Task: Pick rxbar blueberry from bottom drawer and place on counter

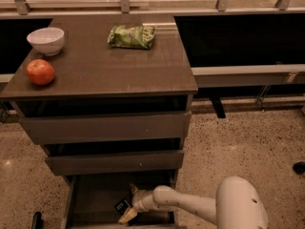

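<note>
Camera view: the hand point(129, 203) is down in the open bottom drawer point(93, 199), right of middle, with the arm reaching in from the lower right. Its two fingers stand apart, one high, one low, and the bar point(122, 205) sits right between them on the drawer floor. Bare drawer floor runs off to the left. Up top, the tabletop point(109, 68) has a bowl point(46, 40) and a red fruit point(40, 72) along its left edge, a chip bag point(132, 36) near the back, and bare wood along the front.
</note>
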Robot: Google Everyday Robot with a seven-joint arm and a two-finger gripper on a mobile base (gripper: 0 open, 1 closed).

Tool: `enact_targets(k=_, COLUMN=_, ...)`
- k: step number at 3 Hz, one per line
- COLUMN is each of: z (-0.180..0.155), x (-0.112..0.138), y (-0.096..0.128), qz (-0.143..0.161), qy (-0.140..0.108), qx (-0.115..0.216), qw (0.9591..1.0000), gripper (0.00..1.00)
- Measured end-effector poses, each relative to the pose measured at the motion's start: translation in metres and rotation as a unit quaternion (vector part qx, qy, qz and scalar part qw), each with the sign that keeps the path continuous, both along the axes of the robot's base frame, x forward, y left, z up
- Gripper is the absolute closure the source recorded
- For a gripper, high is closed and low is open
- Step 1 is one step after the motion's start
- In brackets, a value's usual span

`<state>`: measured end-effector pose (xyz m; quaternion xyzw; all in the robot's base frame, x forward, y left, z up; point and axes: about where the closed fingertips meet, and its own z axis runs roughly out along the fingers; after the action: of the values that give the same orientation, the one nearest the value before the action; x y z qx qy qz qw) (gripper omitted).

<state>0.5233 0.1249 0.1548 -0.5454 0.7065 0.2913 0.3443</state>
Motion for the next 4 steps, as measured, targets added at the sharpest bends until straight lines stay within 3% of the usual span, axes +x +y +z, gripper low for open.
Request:
enact_targets(k=1, z=-0.018, x=0.004, y=-0.010, qz=-0.014, qy=0.000, qx=-0.021, qw=0.9997, gripper=0.00)
enact_targets(k=3, z=-0.040, x=0.006, y=-0.025, qz=-0.026, qy=0.007, qx=-0.028, qw=0.9992, gripper=0.00)
enact_targets(k=4, z=-0.048, x=0.006, y=-0.026, qz=-0.021, qy=0.010, qx=-0.032, qw=0.9992, gripper=0.07)
